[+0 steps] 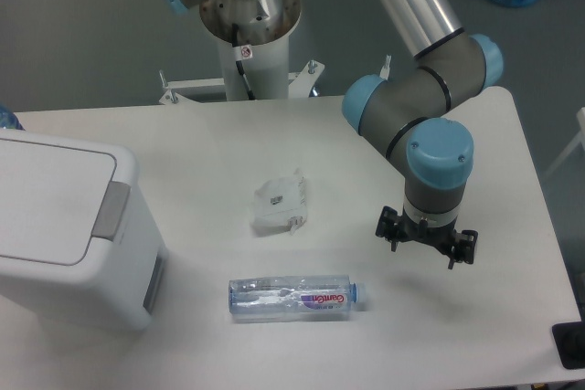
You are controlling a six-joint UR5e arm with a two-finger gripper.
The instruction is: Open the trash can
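Bin (64,226): lid down, at the surface's (228,134) left edge.
Tool (427,237): well apart, far right of bin; jaw width cannot be told.

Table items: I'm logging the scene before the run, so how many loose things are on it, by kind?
Trash can, white, lid shut: 1
Plastic bottle, clear, lying on its side: 1
Crumpled white wrapper: 1
Total: 3
The gripper hangs above the table, holding nothing that shows.
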